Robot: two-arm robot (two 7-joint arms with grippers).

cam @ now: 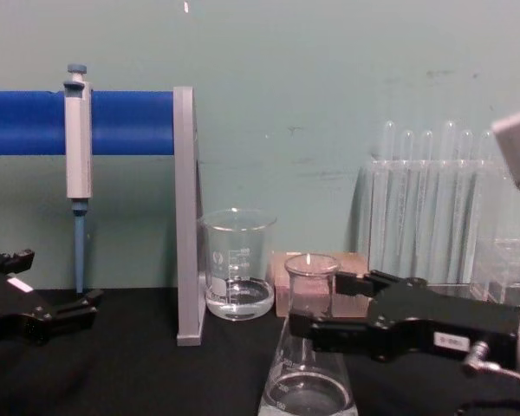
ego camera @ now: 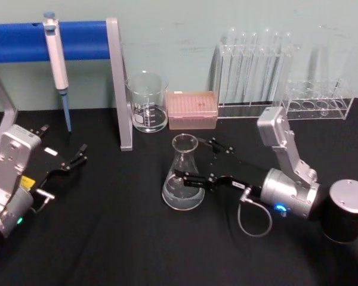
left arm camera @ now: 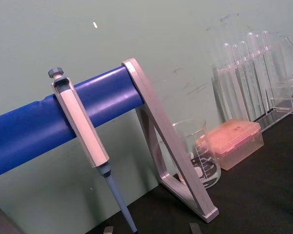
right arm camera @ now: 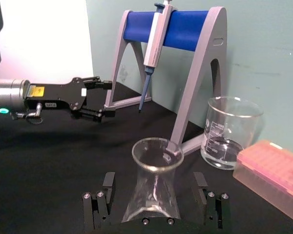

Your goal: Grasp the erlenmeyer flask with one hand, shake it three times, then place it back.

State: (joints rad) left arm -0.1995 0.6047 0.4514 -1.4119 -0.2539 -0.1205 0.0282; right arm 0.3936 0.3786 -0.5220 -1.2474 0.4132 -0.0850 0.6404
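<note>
Two pincers: right pincer at work near the middle of the surface; left pincer parked near the left edge, jaws apart and holding nothing.
Flask place: erlenmeyer flask stands upright on the black surface, about midway across, in front of the beaker and the pink tip box.
Right pincer state: spread wide, one finger on each side of the flask at the level of the upper cone and neck; in the right wrist view a gap shows between each finger and the glass, so it brackets the flask without gripping.
Why held so: judged, the level, side-on approach at the narrow upper part lets the flat jaws close where the glass is slimmest, and the flare of the rim above would help stop a slip.
Contents: a little clear liquid sits in the wide base, low enough that shaking should not spill it.
Step judged: pre-grasp; closing, lifting, three shakes and the return are all to come.
Neighbours: pipette hangs on the blue-barred stand; test tube rack stands at the far edge, well apart.
</note>
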